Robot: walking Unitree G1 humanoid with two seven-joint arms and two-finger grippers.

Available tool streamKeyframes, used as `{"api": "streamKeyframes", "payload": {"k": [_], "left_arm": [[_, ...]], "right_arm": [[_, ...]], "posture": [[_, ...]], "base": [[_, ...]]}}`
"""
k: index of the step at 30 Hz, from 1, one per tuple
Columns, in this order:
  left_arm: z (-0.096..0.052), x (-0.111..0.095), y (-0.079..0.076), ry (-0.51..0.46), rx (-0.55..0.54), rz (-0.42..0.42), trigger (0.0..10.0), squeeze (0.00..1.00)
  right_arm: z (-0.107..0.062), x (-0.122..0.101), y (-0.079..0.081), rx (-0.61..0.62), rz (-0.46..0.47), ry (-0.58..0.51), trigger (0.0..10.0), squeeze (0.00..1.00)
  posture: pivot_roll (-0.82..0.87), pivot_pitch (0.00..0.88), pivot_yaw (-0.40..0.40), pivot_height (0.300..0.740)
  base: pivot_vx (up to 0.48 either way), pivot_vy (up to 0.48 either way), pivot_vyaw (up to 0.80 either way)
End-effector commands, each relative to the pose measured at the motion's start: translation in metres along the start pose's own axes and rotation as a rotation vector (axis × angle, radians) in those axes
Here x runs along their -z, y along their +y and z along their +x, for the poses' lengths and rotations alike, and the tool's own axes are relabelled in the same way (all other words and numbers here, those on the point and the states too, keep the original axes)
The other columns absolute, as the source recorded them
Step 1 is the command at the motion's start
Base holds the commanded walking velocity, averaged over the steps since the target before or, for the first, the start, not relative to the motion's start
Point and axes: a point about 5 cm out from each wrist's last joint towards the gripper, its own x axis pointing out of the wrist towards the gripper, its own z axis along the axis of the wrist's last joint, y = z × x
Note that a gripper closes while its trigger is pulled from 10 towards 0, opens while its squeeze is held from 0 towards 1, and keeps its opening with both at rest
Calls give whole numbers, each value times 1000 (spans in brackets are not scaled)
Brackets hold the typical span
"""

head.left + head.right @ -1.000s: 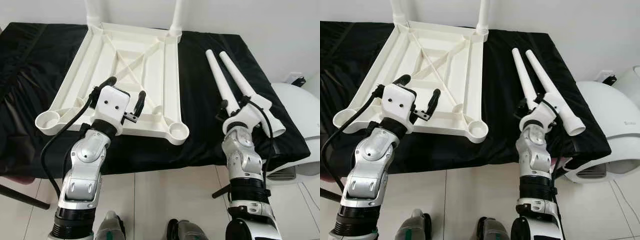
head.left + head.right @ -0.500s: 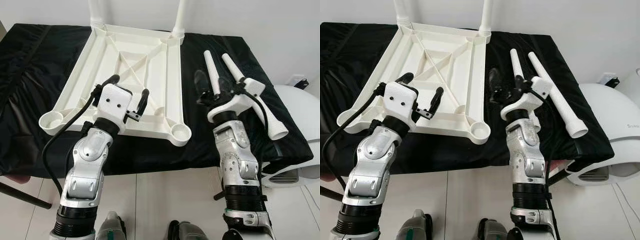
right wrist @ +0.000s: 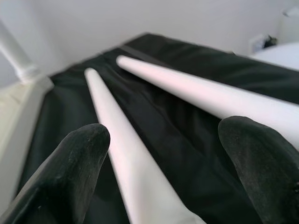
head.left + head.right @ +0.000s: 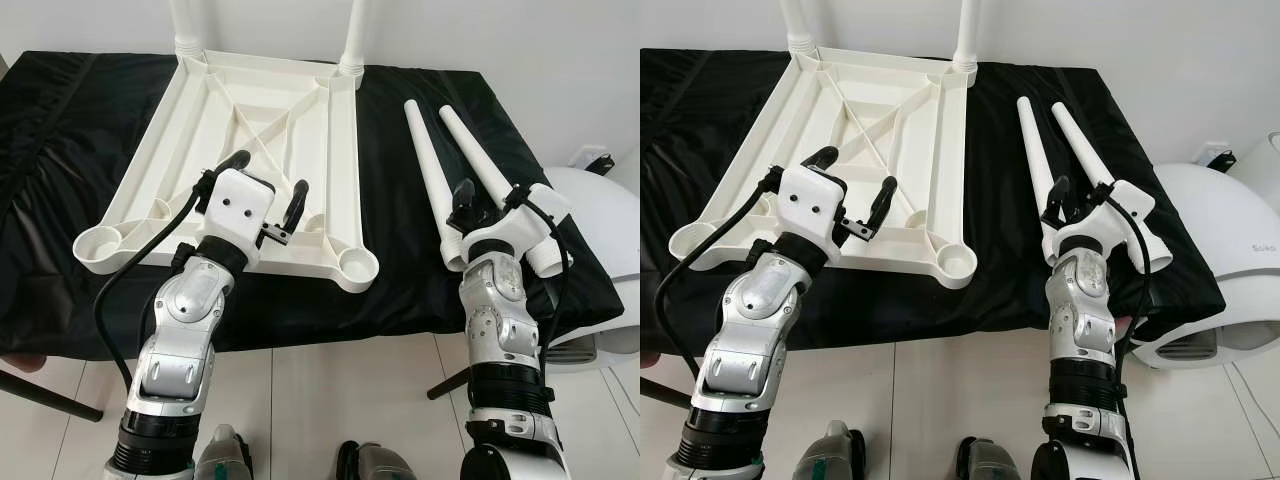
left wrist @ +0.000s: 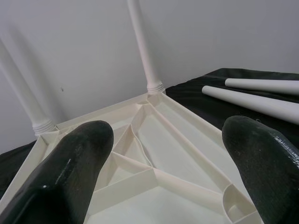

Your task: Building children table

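Note:
A white plastic tabletop lies upside down on the black-covered table. Two white legs stand fitted in its far corners; the near corner sockets are bare. Two loose tapered legs lie side by side to the right, wide ends toward me. My left gripper hovers open over the tabletop's near ribs, holding nothing. My right gripper is open just above the loose legs' wide ends. In the right wrist view the nearer leg runs between the fingers.
A rounded white appliance stands close by the table's right end. The white wall rises right behind the table. Tiled floor and my feet lie below the near table edge, with a dark furniture leg at lower left.
My right gripper, which had lifted and swung left toward the tabletop half a second ago, has come back right and down over the loose legs' wide ends. The left gripper edged slightly right.

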Motion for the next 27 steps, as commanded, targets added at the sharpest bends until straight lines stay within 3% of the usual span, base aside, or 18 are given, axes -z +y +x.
{"api": "streamKeyframes", "payload": {"k": [1, 19, 22, 26, 27], "left_arm": [[0, 0, 0, 8, -32, -2, 10000, 0], [0, 0, -2, 4, -36, -7, 10000, 0], [1, -1, -3, 1, -33, -11, 10000, 0], [1, -1, -3, 1, -33, -11, 10000, 0], [1, -1, -3, -2, -33, -13, 10000, 0]], "right_arm": [[2, 3, -2, 21, 1, 27, 10000, 0], [-2, 30, 10, -22, 12, 212, 10000, 0], [-9, 35, 27, -162, 12, 253, 10000, 0], [-9, 35, 27, -162, 12, 253, 10000, 0], [-15, 32, 40, -280, 40, 248, 10000, 0]], "posture": [[73, 105, -23, 740], [71, 103, -27, 740], [70, 104, -26, 740], [70, 104, -26, 740], [69, 103, -27, 740]], "base": [[0, 0, 0], [0, 0, 0], [0, 0, 0], [0, 0, 0], [0, 0, 0]]}}
